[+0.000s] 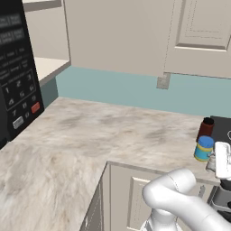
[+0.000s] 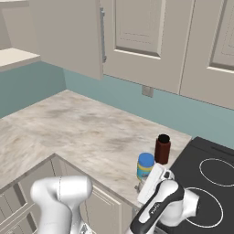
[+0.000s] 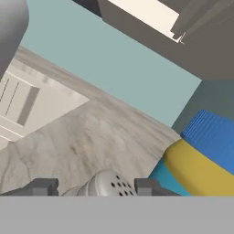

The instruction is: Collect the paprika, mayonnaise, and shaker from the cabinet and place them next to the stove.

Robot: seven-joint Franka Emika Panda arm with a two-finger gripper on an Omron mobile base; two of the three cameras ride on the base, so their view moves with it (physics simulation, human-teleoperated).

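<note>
The dark red paprika [image 1: 205, 129] [image 2: 162, 148] stands on the counter beside the black stove [image 1: 223, 128] [image 2: 205, 183]. Just in front of it stands the blue-lidded mayonnaise [image 1: 204, 149] [image 2: 145, 167] [image 3: 205, 155]. My gripper [image 1: 216, 163] [image 2: 148, 183] [image 3: 96, 187] is low at the counter's front edge beside the mayonnaise. Its fingertips press on both sides of the small pale shaker [image 1: 210, 163] [image 3: 107, 183], whose perforated dome shows between them. The open cabinet shelf [image 1: 47, 67] [image 2: 16, 57] lies far to the left.
A black microwave with a keypad [image 1: 16, 67] stands at the left. A marbled counter [image 1: 90, 135] [image 2: 82, 132] stretches between it and the stove. Panelled wall cabinets [image 2: 137, 32] hang above, and a wall outlet [image 1: 163, 82] [image 2: 147, 91] sits on the teal backsplash.
</note>
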